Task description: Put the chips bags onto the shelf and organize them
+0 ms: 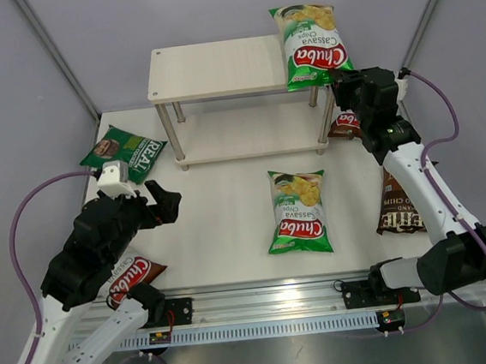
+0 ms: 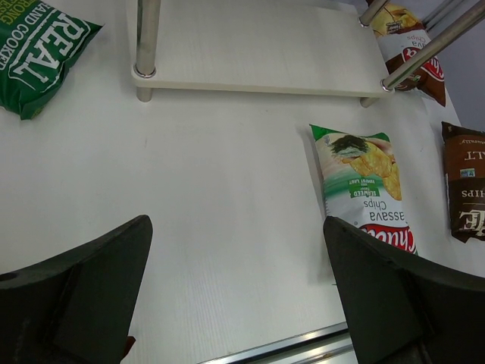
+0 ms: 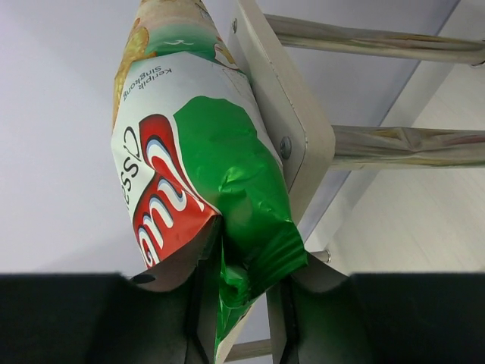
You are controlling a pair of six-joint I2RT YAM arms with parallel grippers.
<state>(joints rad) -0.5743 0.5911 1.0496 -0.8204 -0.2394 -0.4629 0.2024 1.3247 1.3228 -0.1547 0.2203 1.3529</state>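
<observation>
My right gripper (image 1: pixel 343 79) (image 3: pixel 239 303) is shut on the crimped bottom end of a bright green Chuba chips bag (image 1: pixel 309 42) (image 3: pixel 204 152). That bag lies over the right end of the shelf's top board (image 1: pixel 215 68) (image 3: pixel 284 114). A second bright green bag (image 1: pixel 299 211) (image 2: pixel 360 182) lies flat on the table in front of the shelf. My left gripper (image 1: pixel 163 202) (image 2: pixel 239 296) hangs open over bare table, holding nothing. The dark green REAL bag (image 1: pixel 124 155) (image 2: pixel 38 53) lies to the left of the shelf.
A brown-red Chuba bag (image 1: pixel 343 125) (image 2: pixel 409 49) lies by the shelf's right legs. Another (image 1: pixel 131 274) is partly hidden under my left arm. A dark brown bag (image 1: pixel 398 206) (image 2: pixel 466 182) lies at the right under my right arm. The shelf's lower board (image 1: pixel 248 143) (image 2: pixel 265 53) carries nothing.
</observation>
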